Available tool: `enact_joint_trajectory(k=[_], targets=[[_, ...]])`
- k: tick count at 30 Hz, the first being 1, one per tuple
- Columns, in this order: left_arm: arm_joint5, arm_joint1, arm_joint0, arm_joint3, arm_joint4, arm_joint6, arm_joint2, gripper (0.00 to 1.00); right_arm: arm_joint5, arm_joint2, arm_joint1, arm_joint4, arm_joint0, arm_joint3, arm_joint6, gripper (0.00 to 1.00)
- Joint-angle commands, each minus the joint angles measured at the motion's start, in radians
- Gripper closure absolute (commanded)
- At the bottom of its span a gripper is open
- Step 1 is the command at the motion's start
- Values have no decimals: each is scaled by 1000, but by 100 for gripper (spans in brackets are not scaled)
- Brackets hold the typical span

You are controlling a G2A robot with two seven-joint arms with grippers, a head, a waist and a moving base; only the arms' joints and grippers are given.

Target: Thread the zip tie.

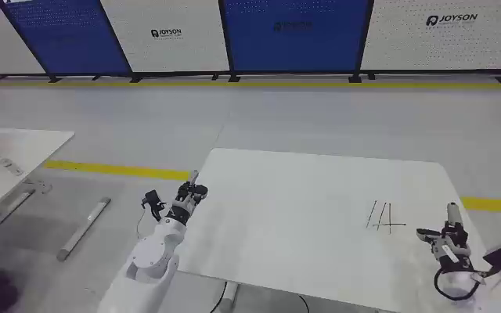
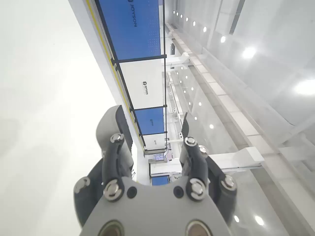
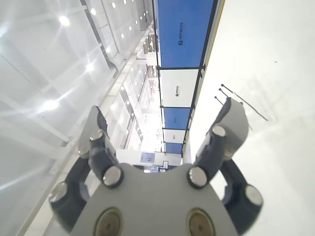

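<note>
Several thin black zip ties (image 1: 383, 217) lie on the white table (image 1: 313, 227) near its right side, some side by side and one laid across them. In the right wrist view the zip ties (image 3: 225, 90) stick out past one finger. My right gripper (image 1: 448, 225) sits at the table's right edge, a little right of the ties; it is open (image 3: 162, 112) and holds nothing. My left gripper (image 1: 192, 185) is at the table's left edge, far from the ties, open (image 2: 152, 120) and holding nothing.
A second white table (image 1: 23, 152) stands at the far left. A grey bar (image 1: 82, 228) lies on the floor beside it. Blue and white partition panels (image 1: 290, 35) line the back, with a yellow floor line (image 1: 117, 169) running under the table.
</note>
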Motion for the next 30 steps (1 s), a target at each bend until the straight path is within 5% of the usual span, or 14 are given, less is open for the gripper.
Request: enact_joint_trajectory(k=[1,7,16,30], targets=[[0,0,0,0,0,0,0,0,-3,6,1,-5,1,-1,16,0],[0,0,0,0,0,0,0,0,23,81,12,-8,-11,-21,183,0],[0,0,0,0,0,0,0,0,122,223,57,-106,42,-39,649,0],[0,0,0,0,0,0,0,0,143,235,62,-122,62,-22,680,0]])
